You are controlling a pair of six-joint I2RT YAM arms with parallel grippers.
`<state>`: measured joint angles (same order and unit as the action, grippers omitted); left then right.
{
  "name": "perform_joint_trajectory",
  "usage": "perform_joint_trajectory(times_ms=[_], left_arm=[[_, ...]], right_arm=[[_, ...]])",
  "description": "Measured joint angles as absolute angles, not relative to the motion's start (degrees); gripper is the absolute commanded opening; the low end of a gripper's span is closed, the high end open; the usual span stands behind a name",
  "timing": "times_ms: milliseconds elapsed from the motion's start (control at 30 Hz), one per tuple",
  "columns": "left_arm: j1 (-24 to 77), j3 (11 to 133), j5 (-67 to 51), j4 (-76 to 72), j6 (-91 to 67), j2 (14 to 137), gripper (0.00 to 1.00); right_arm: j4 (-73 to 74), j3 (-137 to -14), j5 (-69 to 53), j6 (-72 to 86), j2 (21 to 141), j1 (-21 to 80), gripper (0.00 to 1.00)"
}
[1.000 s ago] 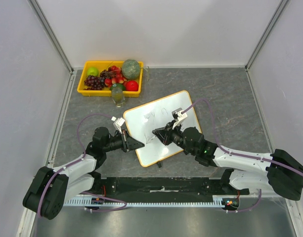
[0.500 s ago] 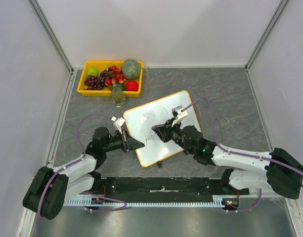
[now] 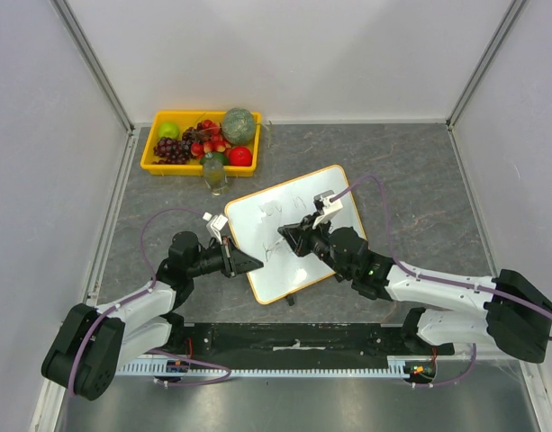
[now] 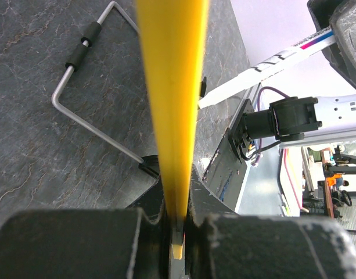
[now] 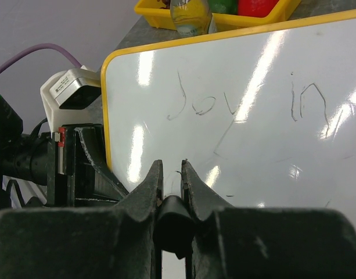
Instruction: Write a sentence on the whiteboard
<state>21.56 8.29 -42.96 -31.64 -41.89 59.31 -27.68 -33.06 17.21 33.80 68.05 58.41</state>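
Observation:
The whiteboard [image 3: 298, 216], white with a yellow frame, stands tilted at the middle of the table. My left gripper [image 3: 256, 265] is shut on its near left edge; the left wrist view shows the yellow frame [image 4: 172, 87] edge-on between the jaws of that gripper [image 4: 176, 226]. My right gripper [image 3: 283, 236] hovers over the board's left part, shut on a marker [image 5: 173, 218] whose white barrel [image 4: 270, 58] slants toward the surface. The sentence [image 5: 195, 104] reads "Joy in" along the top line. A few short strokes lie just ahead of the right gripper [image 5: 171, 168].
A yellow fruit tray [image 3: 167, 168] sits at the back left, with a small bottle [image 3: 215, 175] in front of it. The board's bent wire stand [image 4: 79, 110] rests on the grey table behind the board. Walls close in the left, back and right.
My right gripper with the marker has shifted slightly up the board, away from me. The left gripper and the board have stayed put.

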Motion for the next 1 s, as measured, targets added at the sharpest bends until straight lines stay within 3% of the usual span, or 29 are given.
perform_joint_trajectory(times_ms=[1000], left_arm=[[21.5, 8.3, -42.9, -31.6, -41.9, 59.4, 0.02]], right_arm=[[-26.8, -30.8, 15.0, 32.6, 65.8, 58.1, 0.00]])
